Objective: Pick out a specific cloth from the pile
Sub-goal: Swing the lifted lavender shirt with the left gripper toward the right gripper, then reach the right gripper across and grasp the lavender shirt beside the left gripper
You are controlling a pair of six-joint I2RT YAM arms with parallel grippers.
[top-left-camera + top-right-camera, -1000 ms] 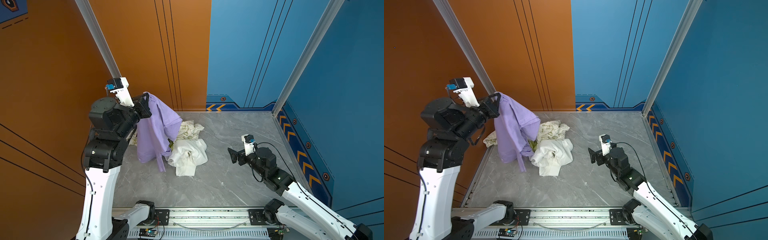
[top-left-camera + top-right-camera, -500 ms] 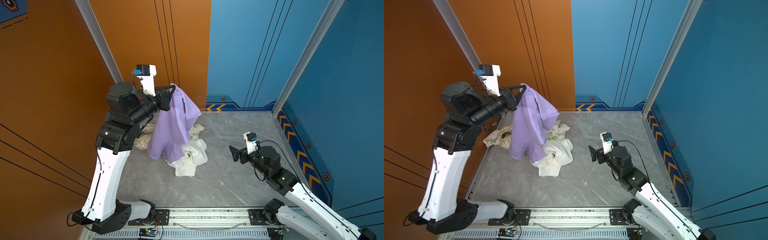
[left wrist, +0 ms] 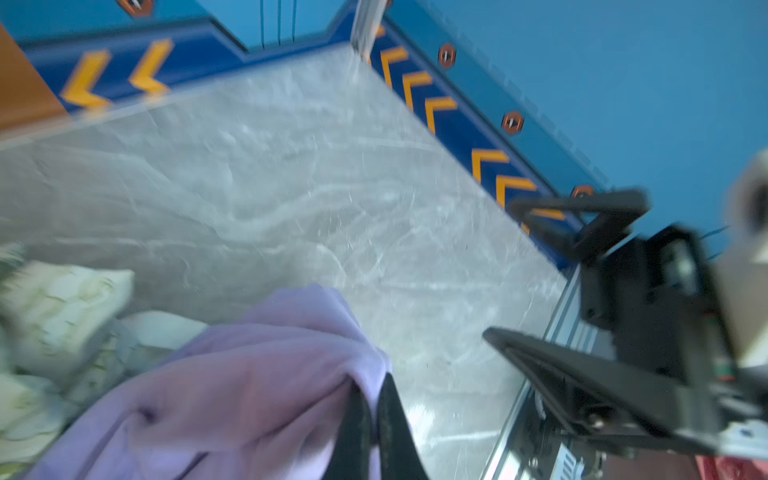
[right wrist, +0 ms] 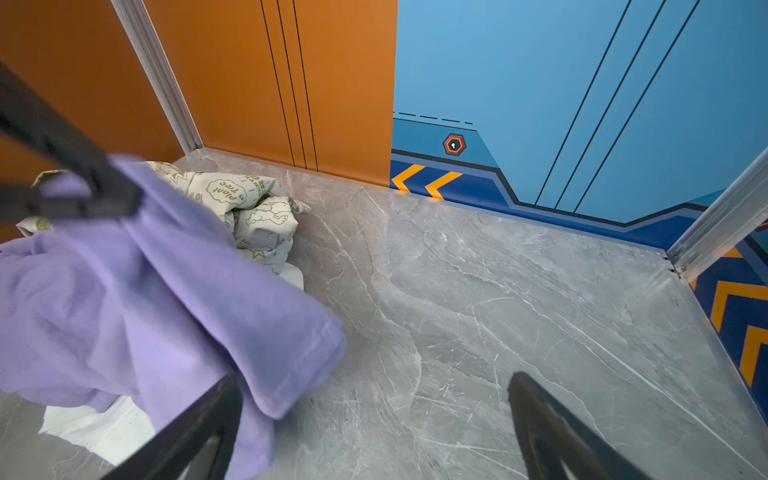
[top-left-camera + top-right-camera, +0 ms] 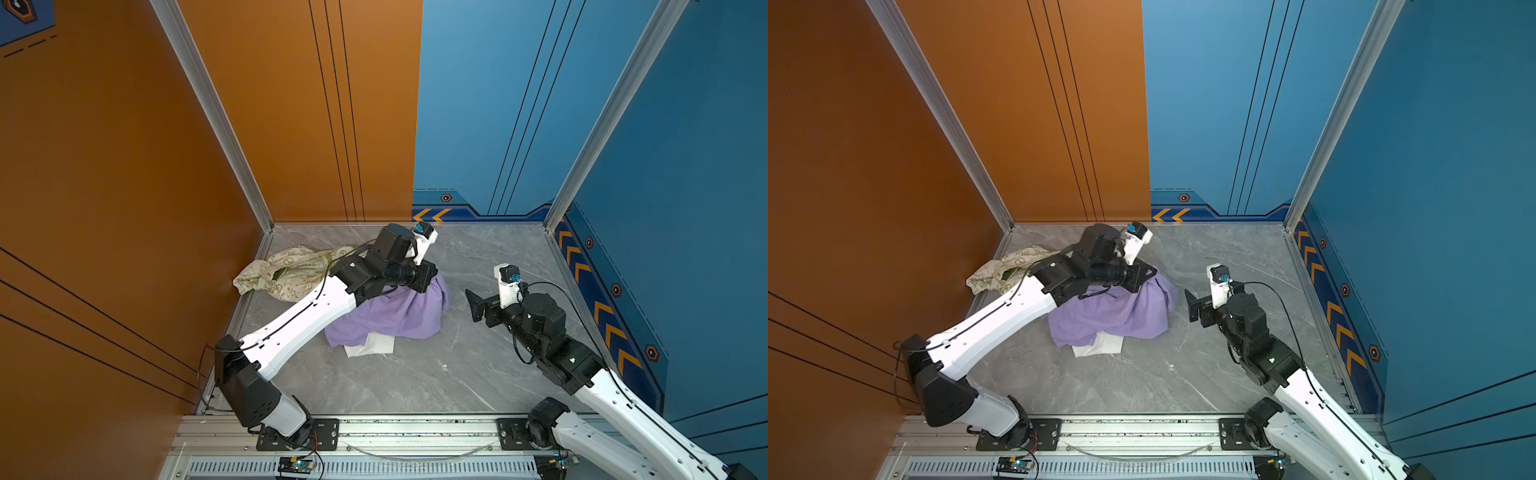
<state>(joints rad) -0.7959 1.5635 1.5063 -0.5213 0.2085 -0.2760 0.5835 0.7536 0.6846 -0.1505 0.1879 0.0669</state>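
Note:
The lavender cloth (image 5: pixel 399 316) (image 5: pixel 1121 311) lies bunched on the grey floor, draped over the plain white cloth (image 5: pixel 370 347) (image 5: pixel 1098 347) of the pile. My left gripper (image 5: pixel 430 277) (image 5: pixel 1151 275) (image 3: pixel 372 388) is low and shut on a fold at the cloth's right end. The cream green-printed cloth (image 5: pixel 291 270) (image 5: pixel 1005 270) (image 4: pixel 257 208) lies behind, by the orange wall. My right gripper (image 5: pixel 477 306) (image 5: pixel 1192 305) (image 4: pixel 374 386) stands open just right of the lavender cloth (image 4: pixel 145 291). The cloth's hem reaches one of its fingers, and nothing is gripped.
Orange walls (image 5: pixel 124 166) close the left and back, blue walls (image 5: pixel 685 166) the back right and right. An aluminium rail (image 5: pixel 395 432) runs along the front. Bare marble floor (image 5: pixel 415 382) lies in front of the cloths and at the back right (image 4: pixel 519 291).
My left arm has swung down from high up and rightward, lowering the hanging lavender cloth onto the floor over the white one. The right arm has barely moved.

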